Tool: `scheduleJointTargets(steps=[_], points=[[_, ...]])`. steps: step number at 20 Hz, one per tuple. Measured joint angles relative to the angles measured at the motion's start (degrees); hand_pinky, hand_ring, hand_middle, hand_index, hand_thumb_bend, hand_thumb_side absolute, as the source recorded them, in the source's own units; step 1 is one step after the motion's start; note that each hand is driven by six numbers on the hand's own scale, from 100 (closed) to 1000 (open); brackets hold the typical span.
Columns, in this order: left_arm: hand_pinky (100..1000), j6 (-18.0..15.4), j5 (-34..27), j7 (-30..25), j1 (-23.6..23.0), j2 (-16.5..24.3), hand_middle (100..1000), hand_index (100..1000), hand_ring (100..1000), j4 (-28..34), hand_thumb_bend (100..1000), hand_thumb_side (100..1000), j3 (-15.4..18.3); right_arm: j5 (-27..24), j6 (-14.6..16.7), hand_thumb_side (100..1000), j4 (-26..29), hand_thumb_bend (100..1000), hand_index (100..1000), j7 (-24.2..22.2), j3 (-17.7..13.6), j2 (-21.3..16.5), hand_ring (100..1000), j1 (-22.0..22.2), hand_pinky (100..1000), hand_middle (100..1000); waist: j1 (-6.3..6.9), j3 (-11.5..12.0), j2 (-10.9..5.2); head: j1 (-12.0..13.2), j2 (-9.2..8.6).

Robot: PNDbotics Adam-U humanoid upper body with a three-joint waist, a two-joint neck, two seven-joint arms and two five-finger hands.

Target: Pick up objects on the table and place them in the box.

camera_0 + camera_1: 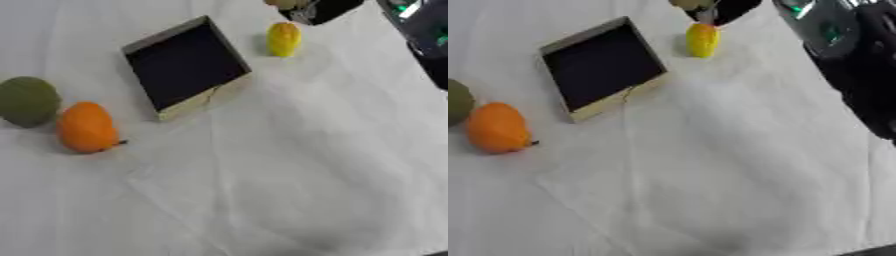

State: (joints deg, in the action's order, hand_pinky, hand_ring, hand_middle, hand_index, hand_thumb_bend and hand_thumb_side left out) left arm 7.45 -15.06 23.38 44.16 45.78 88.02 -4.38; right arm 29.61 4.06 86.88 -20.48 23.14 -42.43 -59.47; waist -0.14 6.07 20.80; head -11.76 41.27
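A shallow box (pixel 229 94) with pale walls and a dark inside lies tilted on the white cloth at the upper middle; nothing shows inside it. A yellow fruit-like object (pixel 283 39) stands just right of the box's far corner. An orange fruit (pixel 86 127) and a dull green round fruit (pixel 28 101) lie side by side at the left edge. My right hand (pixel 322 10) shows as a black shape at the top edge, just above the yellow object. A small tan thing (pixel 282 3) sits at its tip, cut off by the frame. My left hand does not show.
My right forearm (pixel 868 75), black with a green light, runs down the right edge in the right eye view. The white cloth (pixel 289 175) is creased, with folds running down the middle and lower part.
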Motion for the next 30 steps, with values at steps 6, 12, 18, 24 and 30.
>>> scheduleJointTargets(steps=[6, 12, 18, 24, 30], points=[[700, 0.03, 0.20, -0.50, 1.19, -0.81, 672, 813, 730, 0.34, 100, 763, -0.38, -0.19, 0.43, 100, -4.92, 290, 536, -3.37, 3.06, 8.12, 683, -4.91, 843, 506, -0.63, 1.32, 0.00, -0.97, 0.01], [699, 0.18, 0.31, -0.72, 1.96, -1.50, 672, 813, 729, 0.39, 100, 765, -0.71, 2.64, 2.40, 100, -14.68, 261, 573, -2.78, 3.77, 14.29, 702, -5.57, 844, 543, -1.04, 2.53, 0.06, -2.03, -0.08], [699, 0.25, 0.42, -0.80, 2.30, -1.66, 673, 813, 729, 0.39, 100, 765, -0.71, 6.20, 4.84, 100, -21.64, 311, 683, -1.11, 3.76, 16.99, 768, -5.49, 852, 647, -1.08, 2.79, 0.06, -2.52, -0.30], [699, 0.34, 0.47, -0.88, 2.37, -1.95, 674, 813, 730, 0.42, 100, 764, -0.73, 10.57, 6.71, 221, -24.65, 319, 872, -1.84, 3.73, 17.97, 906, -5.49, 897, 840, -1.08, 2.74, 0.06, -2.57, -0.34], [700, 0.35, 0.62, -0.90, 2.40, -1.96, 675, 815, 730, 0.43, 100, 762, -0.75, 13.26, 8.90, 259, -24.99, 349, 899, -5.19, 3.21, 18.02, 946, -5.58, 919, 869, -1.08, 2.46, 0.06, -2.59, -0.34]])
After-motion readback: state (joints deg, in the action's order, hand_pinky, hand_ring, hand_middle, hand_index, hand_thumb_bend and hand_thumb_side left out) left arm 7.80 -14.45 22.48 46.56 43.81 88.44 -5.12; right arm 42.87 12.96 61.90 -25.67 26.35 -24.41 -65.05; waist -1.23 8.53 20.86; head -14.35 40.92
